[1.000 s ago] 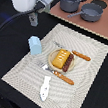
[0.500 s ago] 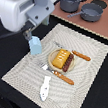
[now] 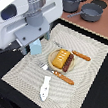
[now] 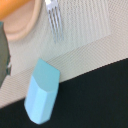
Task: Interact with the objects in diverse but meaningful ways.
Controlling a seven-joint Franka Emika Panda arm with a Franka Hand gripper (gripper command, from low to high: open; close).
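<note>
A white bone-shaped piece lies nearest on the striped mat. Beyond it, a small plate holds the ridged orange-yellow block beside a dark-brown stick. The light blue faceted cup stands at the mat's edge under the arm; its gripper is wide open.

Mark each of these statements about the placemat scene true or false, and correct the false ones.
1. The ridged orange-yellow block lies on the small plate. True.
2. The light blue cup stands on the plate. False: it is off the plate, near the placemat's edge on the exterior view's left.
3. The dark-brown stick lies beside the block on the plate. True.
4. The white bone-shaped piece sits inside a grey pot. False: it lies on the placemat, near its front edge.
5. The fork has its tines on the placemat. True.
</note>
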